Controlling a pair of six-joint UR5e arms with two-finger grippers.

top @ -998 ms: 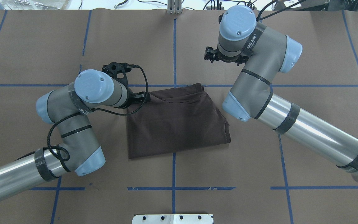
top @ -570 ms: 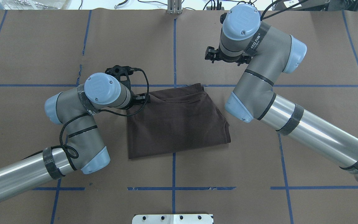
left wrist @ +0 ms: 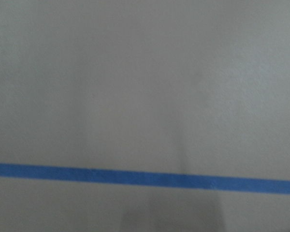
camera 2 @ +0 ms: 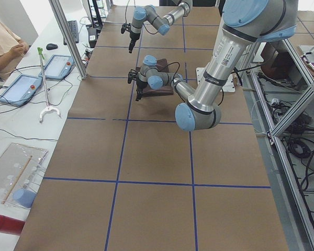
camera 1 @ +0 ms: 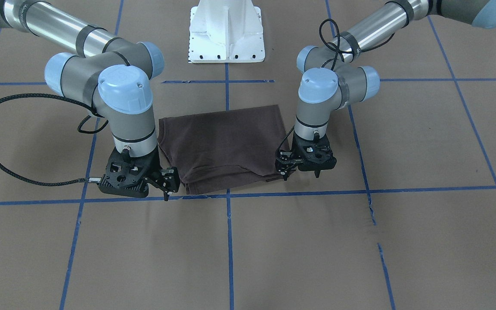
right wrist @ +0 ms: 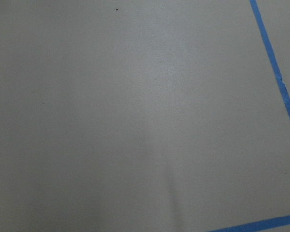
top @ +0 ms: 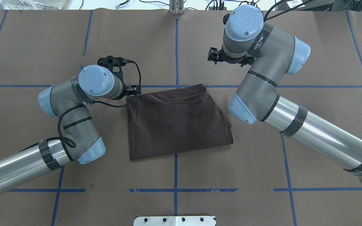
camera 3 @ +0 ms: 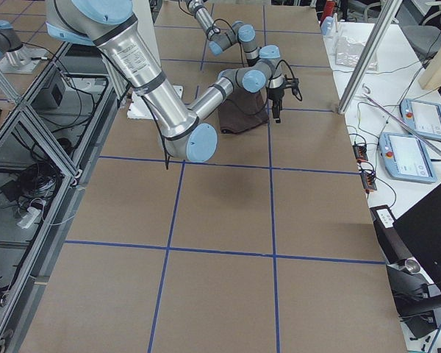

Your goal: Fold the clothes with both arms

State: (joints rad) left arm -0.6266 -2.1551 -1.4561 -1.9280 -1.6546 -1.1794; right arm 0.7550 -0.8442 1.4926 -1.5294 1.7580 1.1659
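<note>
**On the table's middle: a folded T-shirt, both grippers free of it**

At the centre of the brown table, between the two arms, the dark brown T-shirt lies flat, already folded to a rough rectangle. Its collar curve shows near the far edge, a sleeve end sticks out at the right side, and several layers are stacked at the far right corner.

I judge the cloth to be light, soft and limp, with no stiffness of its own. It will sag and slide on the paper, and the layers can separate if only the top one is pinched. Good places to hold are the two far corners, low at the table, taking all layers together.

The left gripper is low, just beside the far left corner. It grasps nothing, and its wrist camera sees only paper and a blue tape line. The right gripper hangs above the table, beyond the far right corner and apart from the cloth, also empty. Both pairs of jaws are spread.
</note>
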